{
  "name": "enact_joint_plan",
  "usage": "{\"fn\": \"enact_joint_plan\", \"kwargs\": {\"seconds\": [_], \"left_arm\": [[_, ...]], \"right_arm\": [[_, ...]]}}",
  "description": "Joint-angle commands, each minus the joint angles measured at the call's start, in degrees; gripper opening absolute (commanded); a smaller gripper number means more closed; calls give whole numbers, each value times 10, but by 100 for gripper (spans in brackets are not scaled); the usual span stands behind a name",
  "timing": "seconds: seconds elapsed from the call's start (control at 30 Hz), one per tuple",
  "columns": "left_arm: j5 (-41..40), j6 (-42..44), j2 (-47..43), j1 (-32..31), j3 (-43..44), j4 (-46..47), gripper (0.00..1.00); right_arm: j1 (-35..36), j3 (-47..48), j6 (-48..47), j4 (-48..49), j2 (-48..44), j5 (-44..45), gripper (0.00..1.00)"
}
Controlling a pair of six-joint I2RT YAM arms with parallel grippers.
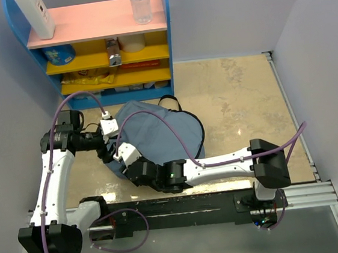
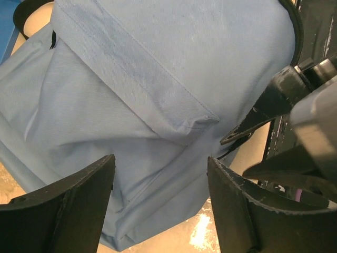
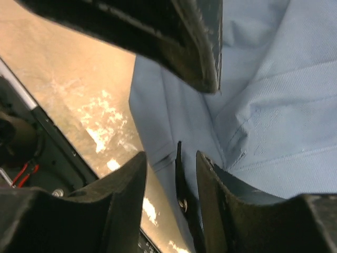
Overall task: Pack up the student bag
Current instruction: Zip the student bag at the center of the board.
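While the shelf (image 1: 169, 36) labels are too small to read tbh, my arms both bend inward onto the student bag (image 1: 163, 127), lying flat on the table (image 1: 239, 107) just before the shelf. My left gripper (image 2: 160, 161) gapes wide over its fabric; my right gripper (image 3: 172, 158) is narrowly parted around a black tab (image 3: 179, 174).

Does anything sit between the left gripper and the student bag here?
Nothing visible does. The left gripper, jaws open, hangs directly over the blue fabric of the student bag. The right gripper is close alongside, beside that path, not in it.
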Motion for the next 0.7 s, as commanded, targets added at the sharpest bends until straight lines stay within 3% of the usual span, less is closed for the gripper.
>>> {"fn": "enact_joint_plan", "kwargs": {"seconds": [0.0,0.47,0.67], "left_arm": [[34,47,0,5,18,-32,77],[56,105,-4,5,25,-74,79],[56,108,-8,5,22,-73,80]], "right_arm": [[-5,25,-15,-2,13,-30,44],[-15,29,-15,-13,25,-32,36],[-30,31,-15,-16,35,-36,25]]}}
